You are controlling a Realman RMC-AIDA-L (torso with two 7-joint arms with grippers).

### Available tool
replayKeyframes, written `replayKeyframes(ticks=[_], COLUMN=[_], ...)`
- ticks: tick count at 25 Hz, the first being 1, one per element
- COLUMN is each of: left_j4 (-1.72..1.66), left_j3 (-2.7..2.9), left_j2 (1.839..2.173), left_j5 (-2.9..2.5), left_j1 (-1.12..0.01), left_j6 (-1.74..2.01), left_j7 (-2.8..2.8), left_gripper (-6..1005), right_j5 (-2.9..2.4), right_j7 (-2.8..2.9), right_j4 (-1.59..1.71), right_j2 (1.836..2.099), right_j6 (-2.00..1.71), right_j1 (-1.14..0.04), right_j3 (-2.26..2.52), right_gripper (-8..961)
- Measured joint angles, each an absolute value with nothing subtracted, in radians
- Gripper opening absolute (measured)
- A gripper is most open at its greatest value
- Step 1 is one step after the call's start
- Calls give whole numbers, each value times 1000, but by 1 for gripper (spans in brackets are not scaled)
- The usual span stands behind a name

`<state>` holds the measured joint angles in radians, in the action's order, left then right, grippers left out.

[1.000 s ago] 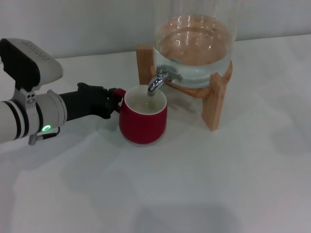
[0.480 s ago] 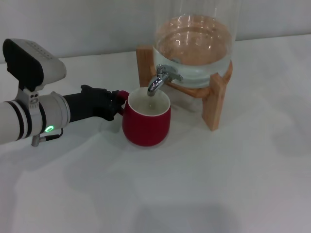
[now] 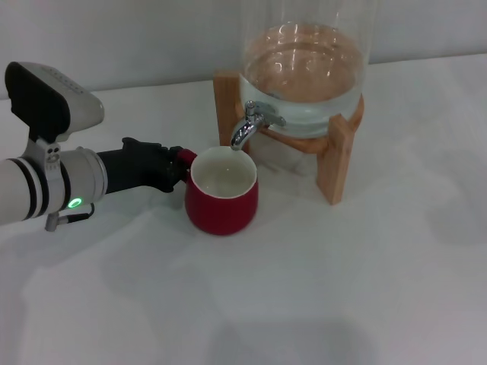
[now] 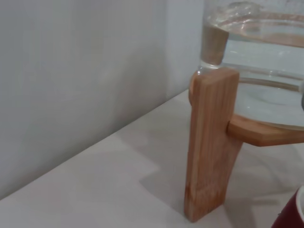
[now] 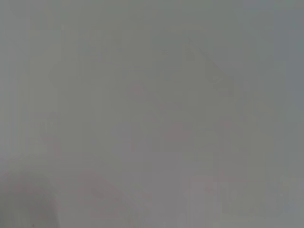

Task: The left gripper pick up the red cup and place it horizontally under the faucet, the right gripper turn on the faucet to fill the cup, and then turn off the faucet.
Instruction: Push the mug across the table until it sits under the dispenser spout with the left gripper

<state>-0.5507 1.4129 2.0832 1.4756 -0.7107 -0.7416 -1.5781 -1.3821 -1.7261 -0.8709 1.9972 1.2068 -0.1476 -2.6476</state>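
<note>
The red cup (image 3: 222, 199) stands upright with its white inside showing, in the middle of the head view. Its far rim is just below the spout of the chrome faucet (image 3: 248, 126). My left gripper (image 3: 179, 167) reaches in from the left and is shut on the cup's small handle. The faucet is fitted to a clear glass dispenser (image 3: 304, 68) on a wooden stand (image 3: 338, 156). In the left wrist view a stand leg (image 4: 211, 142), the glass dispenser (image 4: 256, 61) and a sliver of the red cup (image 4: 292, 216) show. My right gripper is out of view.
The white tabletop (image 3: 304, 289) spreads in front of and to the right of the cup. A grey wall (image 3: 152, 38) rises behind the dispenser. The right wrist view shows only a plain grey surface.
The cup has shifted slightly left and toward the front with my left gripper on its handle, after first moving a little right under the spout.
</note>
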Motion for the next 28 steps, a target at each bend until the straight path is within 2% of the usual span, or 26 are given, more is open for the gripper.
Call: replayKeyframes(ticks=[23,28], left_j4=[-551,-551], left_j3=[1472,1466], left_j2=[2083,2083], left_j5=[1474,1475], left_j1=[-709,-705], left_j6=[-711,-712], left_j7=[-1519,-1513], left_gripper=[185,222], right_j5=[-1382,-1370], right_j7=[-1733,-1733], right_j4=[-868,-867], right_j2=[1999,1999], right_j6=[1213,1222], right_j1=[-145,-137], right_j3=[-2648,-2648], right_gripper=[721,721])
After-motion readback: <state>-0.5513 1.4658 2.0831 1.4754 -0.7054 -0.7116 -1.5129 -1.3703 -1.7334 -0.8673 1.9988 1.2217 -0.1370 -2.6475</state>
